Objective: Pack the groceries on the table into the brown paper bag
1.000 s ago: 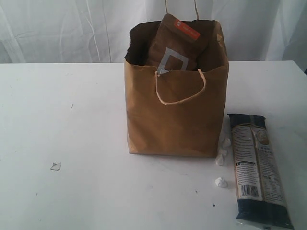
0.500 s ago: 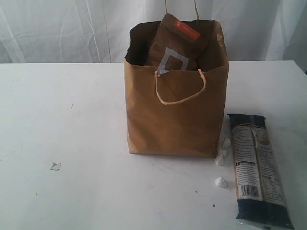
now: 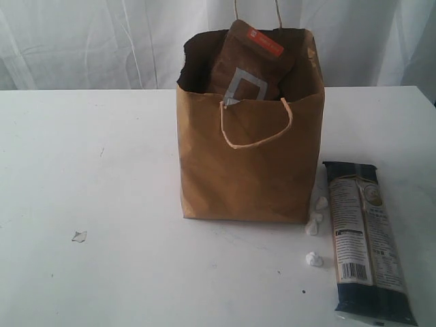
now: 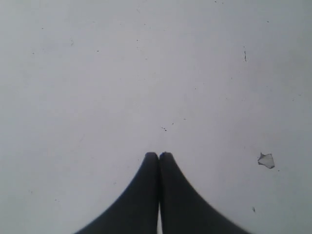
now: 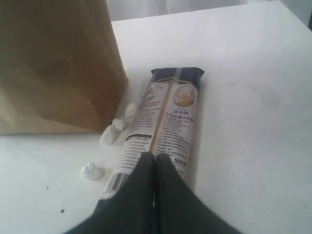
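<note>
The brown paper bag (image 3: 251, 157) stands upright mid-table, and its side fills a corner of the right wrist view (image 5: 53, 63). A brown foil pouch (image 3: 248, 61) with an orange-red strip sticks up out of its mouth. The long dark pasta packet (image 3: 366, 238) lies flat on the table (image 3: 102, 191) to the right of the bag. In the right wrist view my right gripper (image 5: 155, 157) is shut and empty over the pasta packet (image 5: 163, 122). My left gripper (image 4: 158, 155) is shut and empty above bare table (image 4: 122, 73). Neither gripper shows in the exterior view.
Several small white crumpled lumps (image 3: 314, 221) lie between the bag's right corner and the packet, seen too in the right wrist view (image 5: 109, 134). A tiny pale flake (image 3: 79, 236) lies on the left of the table, near my left gripper (image 4: 266, 160). A white curtain hangs behind.
</note>
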